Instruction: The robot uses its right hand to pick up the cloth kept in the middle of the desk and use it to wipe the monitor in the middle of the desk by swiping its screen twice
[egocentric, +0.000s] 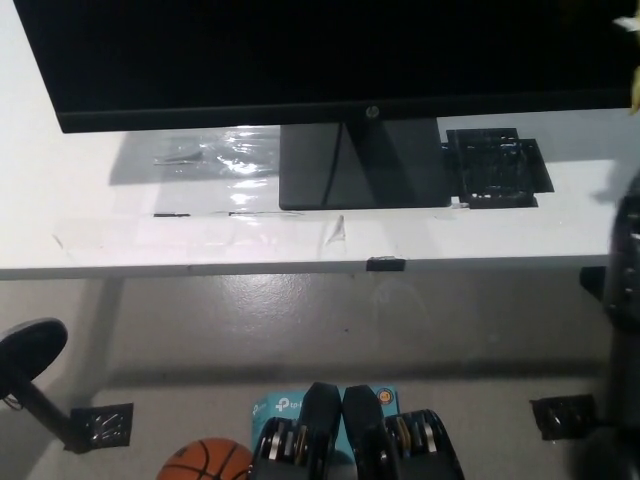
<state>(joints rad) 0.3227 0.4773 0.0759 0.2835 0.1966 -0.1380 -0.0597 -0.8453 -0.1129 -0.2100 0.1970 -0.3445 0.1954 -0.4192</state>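
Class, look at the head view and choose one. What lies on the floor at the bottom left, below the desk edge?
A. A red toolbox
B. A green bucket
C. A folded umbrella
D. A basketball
D. An orange ball with black seams, the basketball, shows partly at the picture's bottom edge, on the grey floor below the white desk.

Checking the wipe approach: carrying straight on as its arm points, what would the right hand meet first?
Probably the wide black monitor screen's right end; the blurred black right arm points up there, but the hand is off-picture and depth unclear.
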